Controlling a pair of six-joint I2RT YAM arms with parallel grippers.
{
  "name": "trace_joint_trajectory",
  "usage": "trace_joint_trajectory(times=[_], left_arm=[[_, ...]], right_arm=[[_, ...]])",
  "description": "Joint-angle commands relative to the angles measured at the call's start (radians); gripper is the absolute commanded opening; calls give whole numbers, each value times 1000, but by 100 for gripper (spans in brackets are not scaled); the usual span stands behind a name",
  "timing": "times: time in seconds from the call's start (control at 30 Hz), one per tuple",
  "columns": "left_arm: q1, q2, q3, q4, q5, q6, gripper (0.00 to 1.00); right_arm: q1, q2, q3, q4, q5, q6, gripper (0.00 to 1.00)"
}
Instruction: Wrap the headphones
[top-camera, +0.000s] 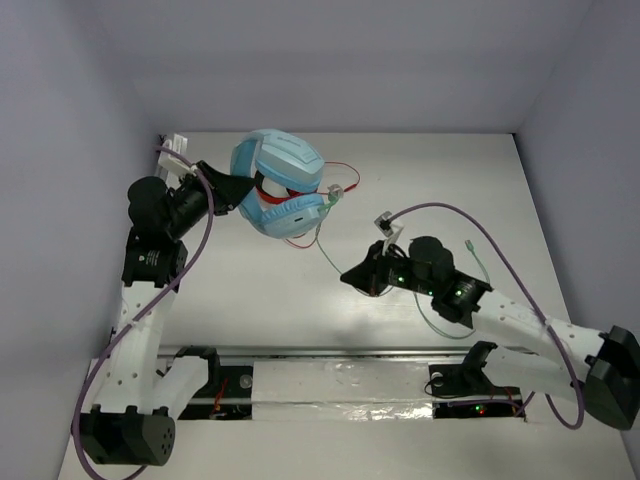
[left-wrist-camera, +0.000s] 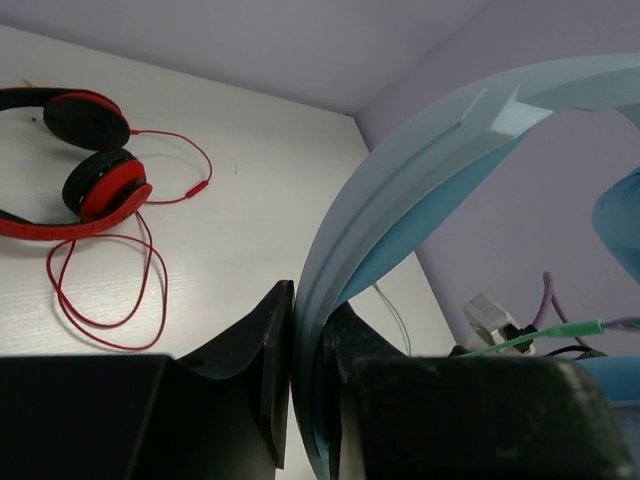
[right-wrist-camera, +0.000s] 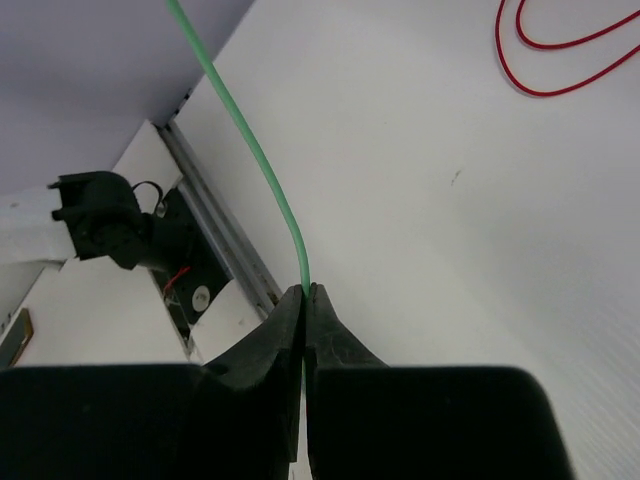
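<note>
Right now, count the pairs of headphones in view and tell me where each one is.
2. The light-blue headphones are held up by the left gripper, shut on their band. The red-and-black headphones lie on the table, mostly hidden behind them in the top view.

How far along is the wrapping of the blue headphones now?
Done: the left jaws are shut on the band of the headphones. In hand: the right jaws are shut on the green cable. Left: the winding itself; the cable runs loose, and no turn shows yet.
</note>
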Motion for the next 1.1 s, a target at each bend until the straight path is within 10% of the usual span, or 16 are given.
trace_joint_trajectory(times=[0.0, 0.23, 0.57, 0.77, 1.07], left_arm=[[-2, -60, -64, 147, -79, -135, 0], [-71, -72, -319, 310, -414, -243, 0], [-218, -103, -278, 34, -816, -7, 0], [-445, 41, -180, -175, -870, 98, 0], [-475, 72, -65, -362, -753, 280, 0]], right_arm=[[51, 107, 102, 97, 115, -3, 0], [223, 264, 234, 48, 290, -15, 0], [381, 176, 379, -314, 315, -71, 0], [381, 319, 652, -607, 282, -159, 0], [381, 373, 830, -792, 511, -268, 1]])
